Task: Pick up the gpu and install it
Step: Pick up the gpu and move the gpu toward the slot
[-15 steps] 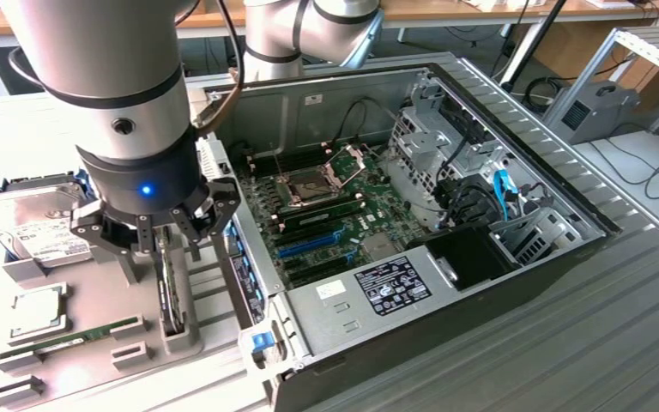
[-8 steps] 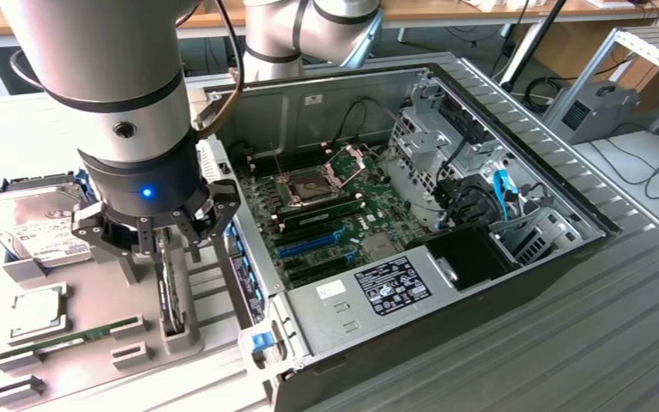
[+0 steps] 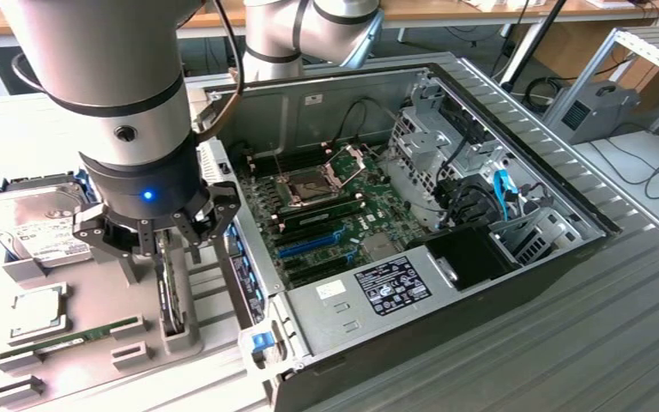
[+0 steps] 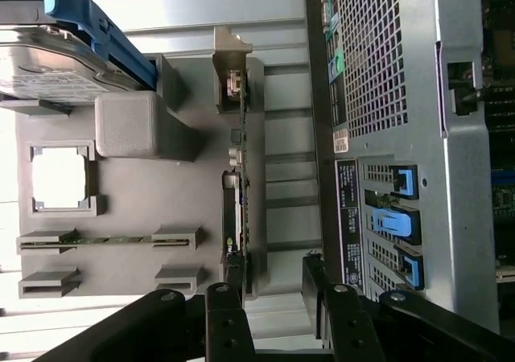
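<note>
The gpu (image 3: 171, 287) stands on edge in a slot of the grey holder (image 3: 181, 339), at the exterior view's left of the open computer case (image 3: 513, 283). In the wrist view the gpu (image 4: 238, 193) is a thin green card seen edge-on, with its silver bracket (image 4: 229, 64) at one end. My gripper (image 3: 164, 253) hangs right above the card, open, with nothing between its fingers. In the wrist view my gripper (image 4: 273, 318) has one black finger (image 4: 225, 322) over the card's end and the other finger (image 4: 330, 314) toward the case.
On the grey holder lie a silver hard drive (image 3: 34, 225) in a blue frame, a square processor (image 3: 34, 306) and a long memory stick (image 3: 78, 335). The case's motherboard (image 3: 329, 202) lies exposed, with blue slots (image 3: 306, 245). The case wall (image 4: 386, 137) stands close beside the gripper.
</note>
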`<state>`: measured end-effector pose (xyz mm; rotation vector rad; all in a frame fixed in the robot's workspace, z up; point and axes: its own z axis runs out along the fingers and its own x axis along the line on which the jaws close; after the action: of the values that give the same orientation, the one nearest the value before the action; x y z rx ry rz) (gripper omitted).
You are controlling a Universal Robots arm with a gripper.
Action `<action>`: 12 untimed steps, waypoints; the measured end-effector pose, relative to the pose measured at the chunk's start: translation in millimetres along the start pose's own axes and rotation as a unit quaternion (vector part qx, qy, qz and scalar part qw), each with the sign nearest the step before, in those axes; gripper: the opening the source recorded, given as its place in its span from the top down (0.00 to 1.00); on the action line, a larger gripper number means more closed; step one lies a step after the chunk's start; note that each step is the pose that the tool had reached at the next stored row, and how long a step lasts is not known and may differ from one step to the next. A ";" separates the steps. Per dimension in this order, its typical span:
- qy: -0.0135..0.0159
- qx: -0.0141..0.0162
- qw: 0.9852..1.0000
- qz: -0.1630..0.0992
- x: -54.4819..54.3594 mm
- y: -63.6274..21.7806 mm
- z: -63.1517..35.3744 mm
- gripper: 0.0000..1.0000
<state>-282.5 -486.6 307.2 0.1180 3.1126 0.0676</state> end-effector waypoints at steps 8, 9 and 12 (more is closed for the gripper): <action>0.000 0.000 1.000 0.000 0.1 -0.1 2.8 0.58; 0.000 0.000 1.000 0.000 0.1 -0.1 3.1 0.58; 0.000 0.000 1.000 0.000 0.1 -0.2 4.1 0.58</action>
<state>-282.5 -486.6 303.2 0.1180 3.1126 0.0676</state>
